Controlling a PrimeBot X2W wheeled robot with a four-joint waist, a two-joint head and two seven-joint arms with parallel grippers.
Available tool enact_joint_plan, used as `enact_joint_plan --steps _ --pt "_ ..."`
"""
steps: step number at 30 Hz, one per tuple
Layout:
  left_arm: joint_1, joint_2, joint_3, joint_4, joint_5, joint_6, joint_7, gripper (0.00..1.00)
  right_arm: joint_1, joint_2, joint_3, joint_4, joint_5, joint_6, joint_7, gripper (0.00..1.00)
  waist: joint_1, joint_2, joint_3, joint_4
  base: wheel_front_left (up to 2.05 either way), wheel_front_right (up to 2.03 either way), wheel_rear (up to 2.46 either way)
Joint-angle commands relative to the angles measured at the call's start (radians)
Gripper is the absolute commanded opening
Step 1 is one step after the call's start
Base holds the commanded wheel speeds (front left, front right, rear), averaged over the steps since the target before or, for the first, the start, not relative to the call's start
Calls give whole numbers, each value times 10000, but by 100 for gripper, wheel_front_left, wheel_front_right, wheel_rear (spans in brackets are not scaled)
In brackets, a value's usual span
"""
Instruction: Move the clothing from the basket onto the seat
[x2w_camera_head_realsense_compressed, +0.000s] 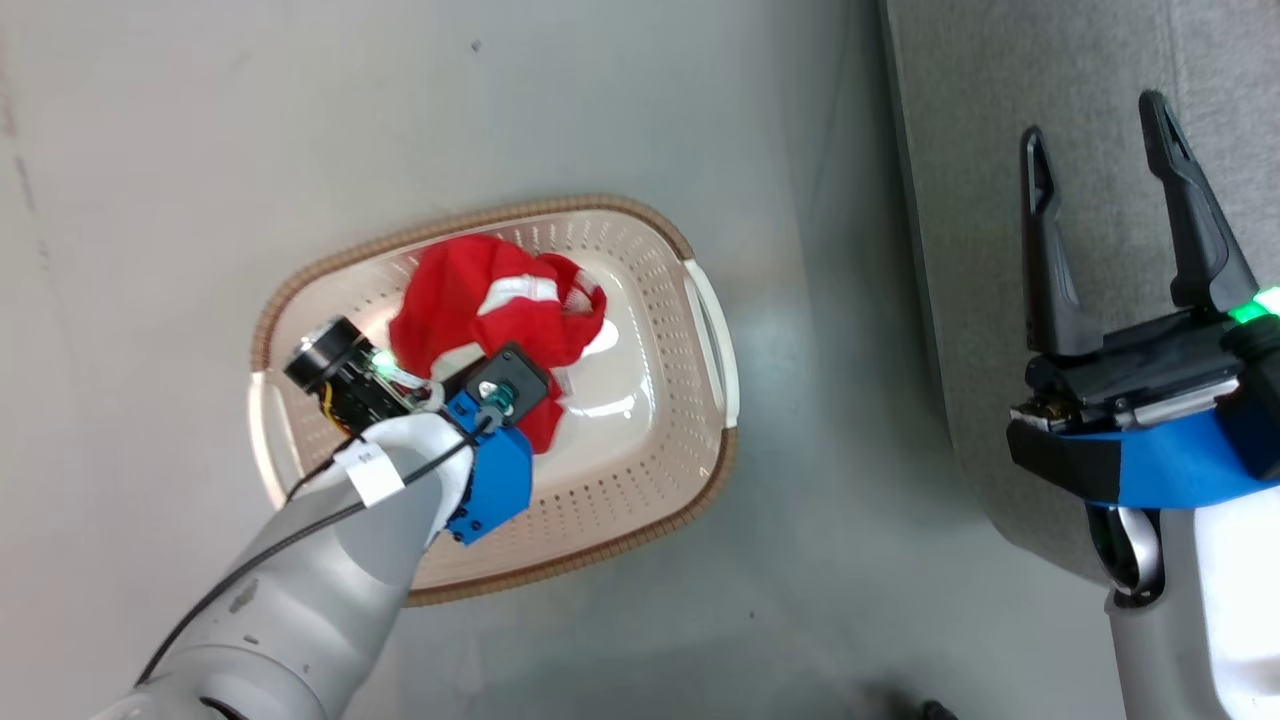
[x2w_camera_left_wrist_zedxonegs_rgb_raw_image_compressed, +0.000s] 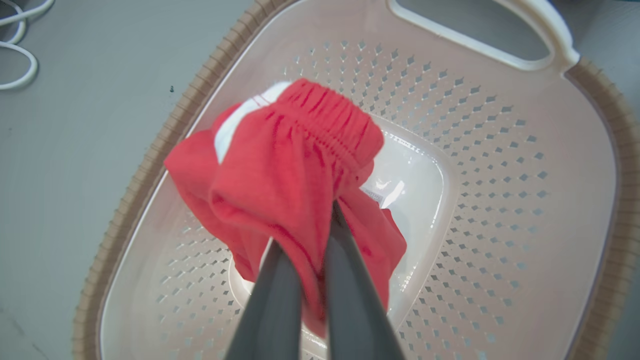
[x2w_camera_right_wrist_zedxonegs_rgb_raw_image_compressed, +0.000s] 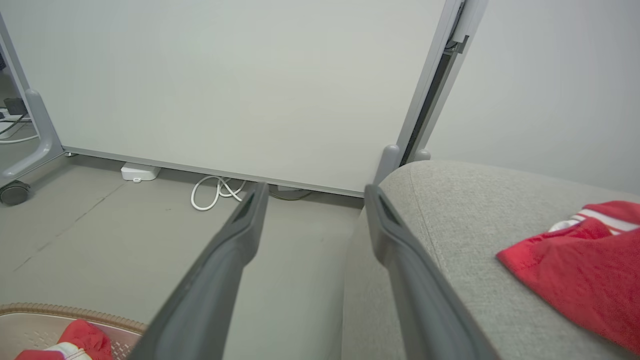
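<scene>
Gripping the clothing (x2w_camera_left_wrist_zedxonegs_rgb_raw_image_compressed: 280, 185), left hand (x2w_camera_left_wrist_zedxonegs_rgb_raw_image_compressed: 305, 230) holds it waistband-up in the basket (x2w_camera_left_wrist_zedxonegs_rgb_raw_image_compressed: 500, 175).

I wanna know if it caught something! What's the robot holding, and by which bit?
The left gripper is shut on the red garment, pinching bunched cloth near its elastic band. The right gripper holds nothing.

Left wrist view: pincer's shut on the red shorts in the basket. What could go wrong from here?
1. The left pincer pinches only a fold of the shorts; the slack cloth could slip out on the lift.
2. Hanging cloth may catch the rim of the basket and drag or tip it.
3. The right pincer stands open at the edge of the seat; the carry across could brush it.
</scene>
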Motion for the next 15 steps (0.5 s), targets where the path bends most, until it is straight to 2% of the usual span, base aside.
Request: enact_joint_plan --steps 1,10,15 --pt "166 -100 70 -89 -127 -55 -133 0 205 -78 -71 133 43 2 -9 100 1 0 -673 328 0 0 0" --pt "710 -362 258 -1038 -626 -143 -339 0 846 -212 -173 655 93 2 -9 100 1 0 -2262 830 0 0 0" --pt "1206 -212 541 -1994 -788 -171 -345 0 1204 -232 -145 869 135 3 -9 100 1 0 -3163 998 0 0 0"
